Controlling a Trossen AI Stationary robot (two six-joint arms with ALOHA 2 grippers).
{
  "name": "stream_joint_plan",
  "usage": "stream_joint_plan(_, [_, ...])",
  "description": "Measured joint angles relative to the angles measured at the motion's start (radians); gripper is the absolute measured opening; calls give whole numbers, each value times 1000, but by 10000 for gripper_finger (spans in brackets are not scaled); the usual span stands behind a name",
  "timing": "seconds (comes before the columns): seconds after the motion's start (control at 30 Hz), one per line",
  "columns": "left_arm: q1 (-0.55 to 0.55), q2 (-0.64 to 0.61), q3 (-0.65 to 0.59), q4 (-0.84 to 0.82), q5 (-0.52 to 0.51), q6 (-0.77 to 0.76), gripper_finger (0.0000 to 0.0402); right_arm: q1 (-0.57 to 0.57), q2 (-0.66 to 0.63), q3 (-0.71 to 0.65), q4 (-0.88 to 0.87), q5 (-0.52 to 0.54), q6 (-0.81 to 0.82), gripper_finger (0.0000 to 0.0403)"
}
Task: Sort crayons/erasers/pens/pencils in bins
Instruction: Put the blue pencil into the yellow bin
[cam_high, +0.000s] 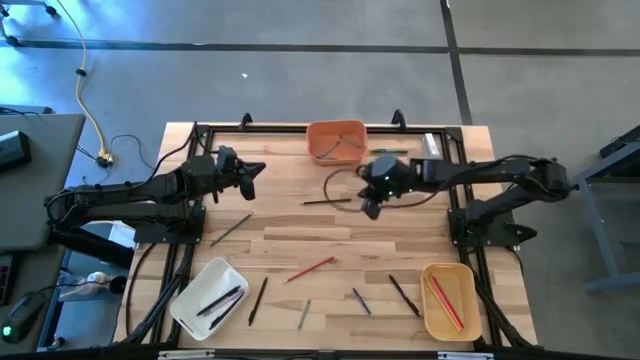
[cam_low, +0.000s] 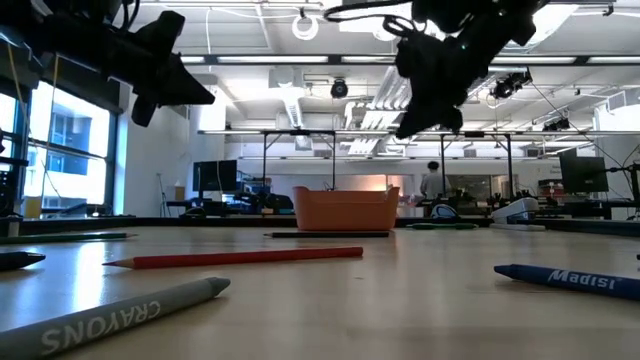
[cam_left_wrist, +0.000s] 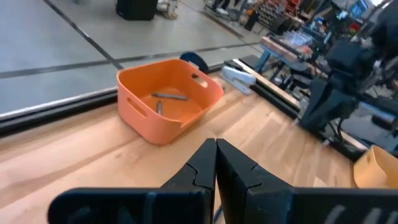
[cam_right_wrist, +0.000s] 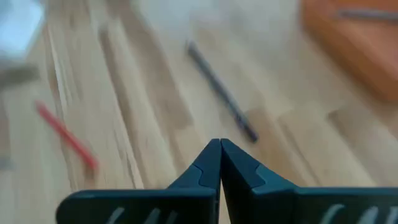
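Loose sticks lie flat on the wooden table: a black one, a red one, a grey-green one and several more toward the near edge. The orange bin at the far edge holds grey sticks. At the near left, the white bin holds black sticks. Red sticks lie in the tan-yellow bin at the near right. My right gripper hangs shut and empty above the black stick's right end. My left gripper is shut and empty, held high at the left.
A dark cable loop hangs in the air from my right arm. A white stapler-like object and a green stick lie at the far right. At the near edge, a grey crayon and a blue crayon lie flat.
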Motion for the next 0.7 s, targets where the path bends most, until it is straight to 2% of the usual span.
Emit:
stream_joint_plan(0.17, [0, 0, 0, -17, 16, 0, 0, -14, 113, 5, -8, -81, -155, 14])
stream_joint_plan(0.3, [0, 0, 0, -18, 17, 0, 0, -24, 233, 46, -3, -158, -245, 61])
stream_joint_plan(0.5, [0, 0, 0, -18, 12, 0, 0, -24, 405, 168, -19, -126, -385, 131])
stream_joint_plan(0.7, [0, 0, 0, -18, 15, 0, 0, -34, 548, 302, -68, -76, -490, 135])
